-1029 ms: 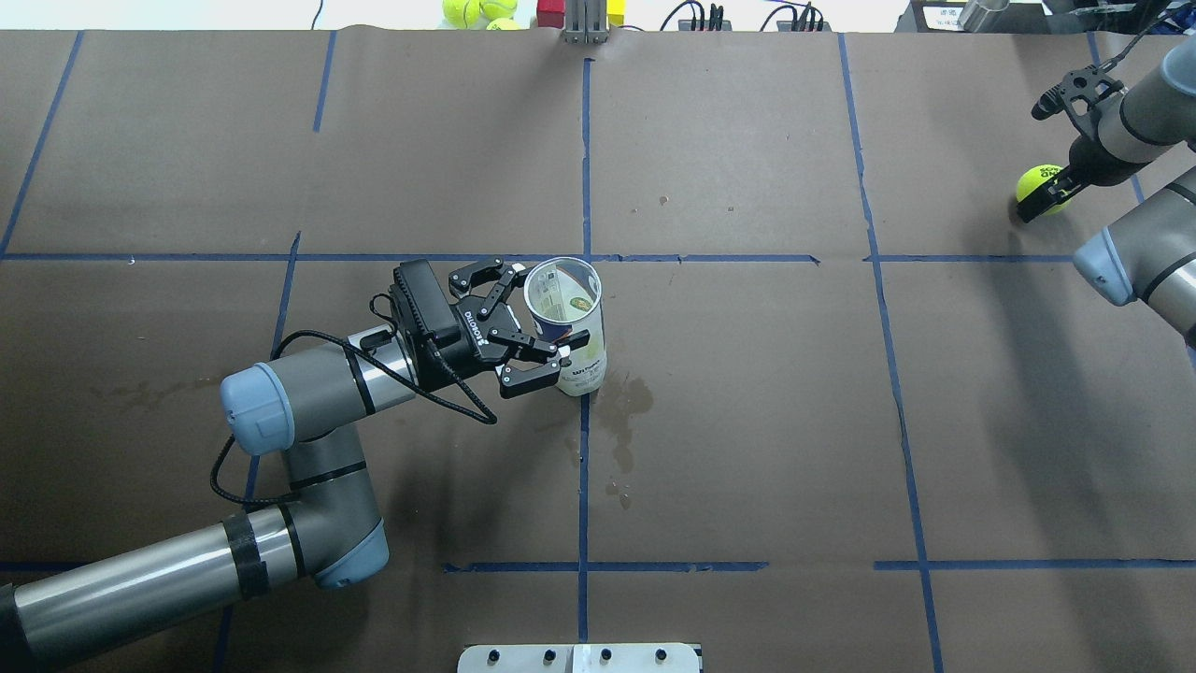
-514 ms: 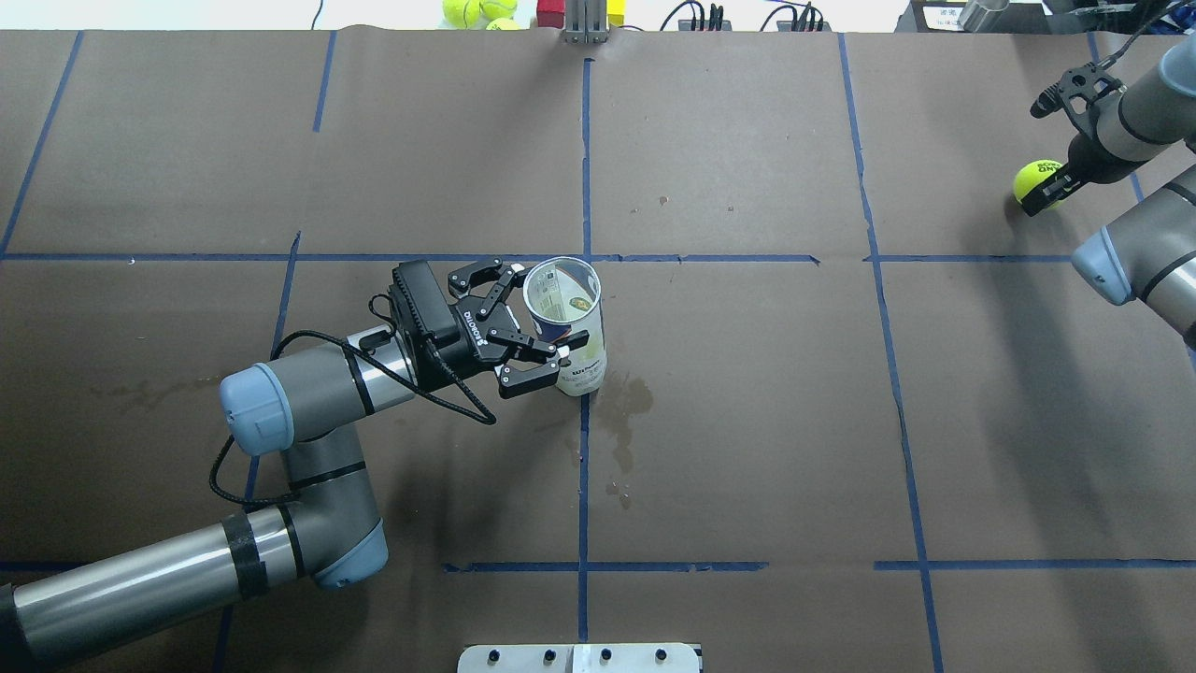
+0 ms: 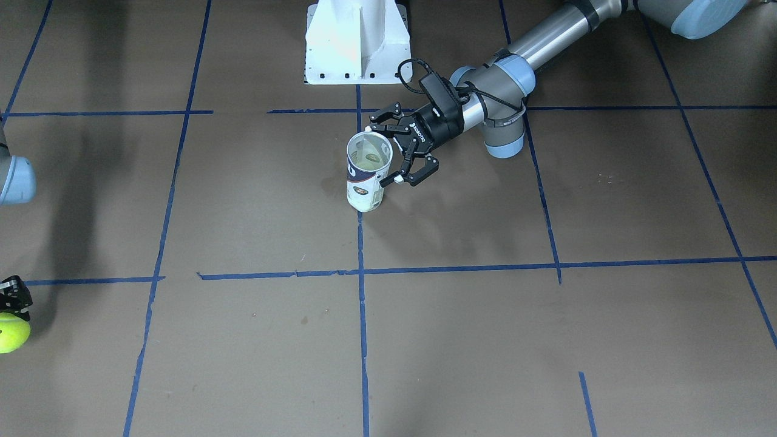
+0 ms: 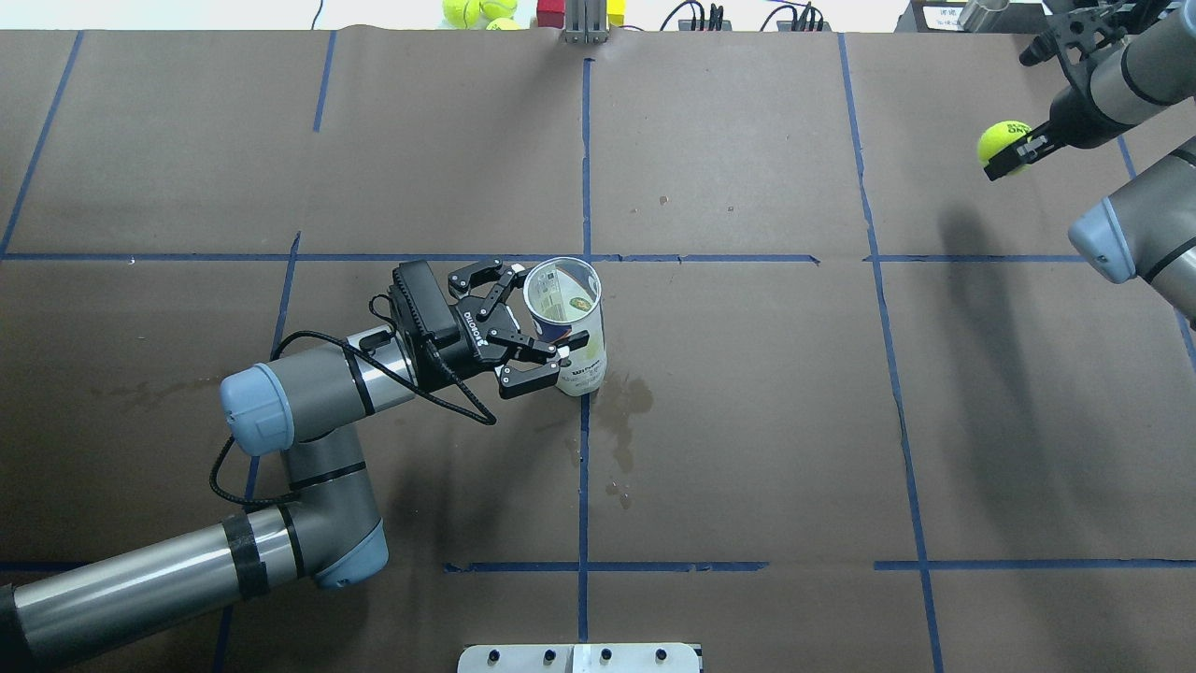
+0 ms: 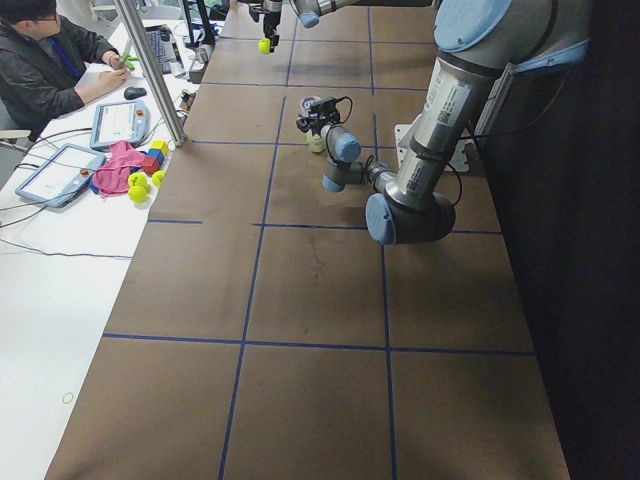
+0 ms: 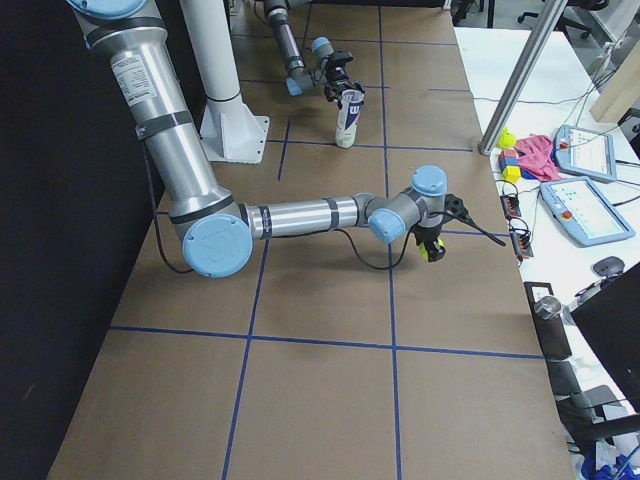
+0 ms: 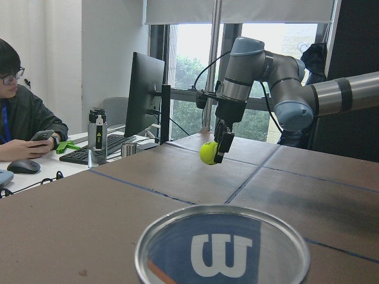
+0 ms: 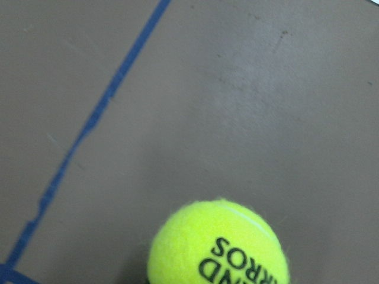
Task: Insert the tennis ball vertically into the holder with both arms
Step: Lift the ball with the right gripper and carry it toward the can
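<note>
The holder (image 4: 567, 322) is found upright on the table, its mouth open to the top. It is a clear, smooth plastic cylinder wrapped in a navy-and-white label, and a white "W" mark is seen through the round rim in the left wrist view. It is clasped about its upper part by the left gripper (image 4: 540, 316). The black fingers (image 4: 528, 376) are spread to the tube's width, one on either side, with the pads against the wall.

The tennis ball (image 4: 998, 140), a fuzzy yellow-green sphere with black lettering, is located well apart from the holder, to its right and beyond it. It is pinched in the right gripper (image 4: 1014, 154), closed to the ball's width, and is carried clear of the surface.

The table (image 4: 747, 421) is covered in matt brown paper divided by blue tape lines (image 4: 582, 486). A dark stain (image 4: 624, 411) is noted just beside the holder's foot. A white metal pedestal base (image 3: 357, 42) stands behind the holder, on the robot's side. Spare balls (image 4: 476, 11) lie past the table edge beyond the holder, and an operator (image 5: 45, 70) is seated at a desk on that side
</note>
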Controlling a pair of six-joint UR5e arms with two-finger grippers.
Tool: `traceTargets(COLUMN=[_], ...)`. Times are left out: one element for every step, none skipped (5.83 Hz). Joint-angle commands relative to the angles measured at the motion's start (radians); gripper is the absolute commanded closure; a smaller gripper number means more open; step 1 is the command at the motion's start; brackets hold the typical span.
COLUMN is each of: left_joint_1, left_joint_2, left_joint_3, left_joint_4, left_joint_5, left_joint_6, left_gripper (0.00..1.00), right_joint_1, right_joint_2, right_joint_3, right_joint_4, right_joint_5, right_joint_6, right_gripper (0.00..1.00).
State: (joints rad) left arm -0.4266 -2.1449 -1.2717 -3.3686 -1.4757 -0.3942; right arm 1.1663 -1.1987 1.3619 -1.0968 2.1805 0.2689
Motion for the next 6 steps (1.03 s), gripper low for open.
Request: traceTargets(left_joint_1=[0.000, 0.000, 0.000, 0.000, 0.005, 0.006], left_joint_2=[-0.004, -0.009, -0.010, -0.010, -0.010, -0.010], left_joint_3=[0.000, 0.000, 0.000, 0.000, 0.000, 0.000], left_joint_4=[0.000, 0.000, 0.001, 0.000, 0.001, 0.001], left_joint_5=[0.000, 0.000, 0.000, 0.000, 0.000, 0.002], left_joint_6=[0.000, 0.000, 0.000, 0.000, 0.000, 0.000], left_gripper=[0.05, 0.05, 0.05, 0.05, 0.05, 0.05], right_joint_1=[-0.054, -0.115, -0.176, -0.248, -0.298, -0.359], right_joint_2=[0.007, 0.036, 0.110, 0.222, 0.320, 0.376], right_joint_3=[0.310, 0.432, 0.491, 0.508, 0.508, 0.517], right_joint_4=[-0.248, -0.347, -0.429, -0.530, -0.604, -0.639], right_joint_5=[0.027, 0.019, 0.001, -0.046, -0.079, -0.126], right_joint_6=[0.184, 0.325, 0.461, 0.571, 0.666, 0.746], right_gripper=[0.96, 0.96, 0.97, 0.97, 0.97, 0.97])
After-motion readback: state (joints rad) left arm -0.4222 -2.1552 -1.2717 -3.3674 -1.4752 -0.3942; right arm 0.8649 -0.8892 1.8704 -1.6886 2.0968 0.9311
